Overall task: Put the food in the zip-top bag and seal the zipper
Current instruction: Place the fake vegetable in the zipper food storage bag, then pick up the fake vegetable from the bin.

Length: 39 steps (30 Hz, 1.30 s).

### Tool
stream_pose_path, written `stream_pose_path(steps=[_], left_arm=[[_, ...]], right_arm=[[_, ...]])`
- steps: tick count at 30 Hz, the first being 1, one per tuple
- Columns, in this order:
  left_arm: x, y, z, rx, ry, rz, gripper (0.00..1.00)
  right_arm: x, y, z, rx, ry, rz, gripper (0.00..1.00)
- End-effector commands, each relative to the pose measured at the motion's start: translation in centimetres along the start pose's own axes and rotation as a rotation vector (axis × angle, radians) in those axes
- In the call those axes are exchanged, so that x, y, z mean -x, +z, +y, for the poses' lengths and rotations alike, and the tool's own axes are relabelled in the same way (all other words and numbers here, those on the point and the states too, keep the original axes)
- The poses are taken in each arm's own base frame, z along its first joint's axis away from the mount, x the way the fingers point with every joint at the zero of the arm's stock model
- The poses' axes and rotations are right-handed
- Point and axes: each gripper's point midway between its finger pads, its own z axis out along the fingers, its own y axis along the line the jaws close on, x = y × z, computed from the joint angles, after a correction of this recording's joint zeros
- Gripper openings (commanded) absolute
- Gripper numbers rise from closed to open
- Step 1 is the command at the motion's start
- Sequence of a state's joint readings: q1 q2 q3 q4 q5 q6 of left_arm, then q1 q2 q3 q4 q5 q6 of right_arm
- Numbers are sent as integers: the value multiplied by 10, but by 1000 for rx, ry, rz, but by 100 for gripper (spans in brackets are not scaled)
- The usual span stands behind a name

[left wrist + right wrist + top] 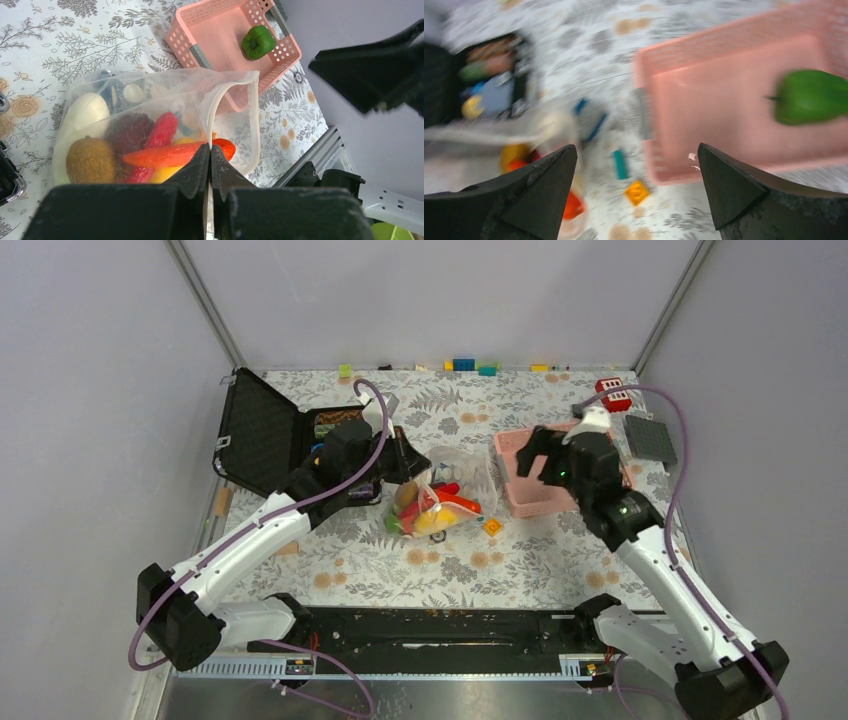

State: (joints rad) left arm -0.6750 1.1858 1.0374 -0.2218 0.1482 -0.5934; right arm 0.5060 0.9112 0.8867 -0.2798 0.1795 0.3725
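The clear zip-top bag (452, 480) lies mid-table with its mouth open towards the pink basket (522, 495). In the left wrist view the bag (150, 95) holds a white radish (85, 112), a round brown piece (90, 160), a dark red piece (127, 132), a red chilli (161, 131), an orange carrot (165, 155) and a yellow banana (162, 175). My left gripper (210, 147) is shut on the whitish zipper (212, 107) at the mouth edge. The green pepper (258, 41) lies in the basket (185, 35). My right gripper (636, 147) is open and empty, over the basket's near-left corner, left of the pepper (811, 96).
An open black hard case (265, 440) stands at the far left. Loose building bricks (465, 365) line the far edge. A red brick (613, 393) and a dark baseplate (650, 437) lie at the far right. An orange brick (492, 526) lies to the right of the bag.
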Motion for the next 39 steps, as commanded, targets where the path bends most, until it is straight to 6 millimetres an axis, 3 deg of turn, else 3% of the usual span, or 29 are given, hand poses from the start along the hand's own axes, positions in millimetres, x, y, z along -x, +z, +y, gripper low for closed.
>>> stream_pose_path(steps=[1,6,10,15,22,29,39], left_arm=[[13,3,-15,-81,36,-50,0],[12,4,-13,-83,43,-49,0],[11,3,-14,-93,53,-53,0],[8,5,-13,-95,52,-42,0],[10,6,-3,-51,60,-56,0],[9,10,2,-43,47,-47,0],[10,12,7,-31,39,-47,0]], right_arm=[[-10,-11,-93,-405,118,118,98],[-11,0,-136,-584,133,197,98],[-16,27,-184,-769,130,284,98],[-19,52,-223,-928,139,385,98],[-40,81,-245,-949,193,482,98],[-54,89,-265,-995,206,549,98],[-67,105,-277,-991,152,638,98]])
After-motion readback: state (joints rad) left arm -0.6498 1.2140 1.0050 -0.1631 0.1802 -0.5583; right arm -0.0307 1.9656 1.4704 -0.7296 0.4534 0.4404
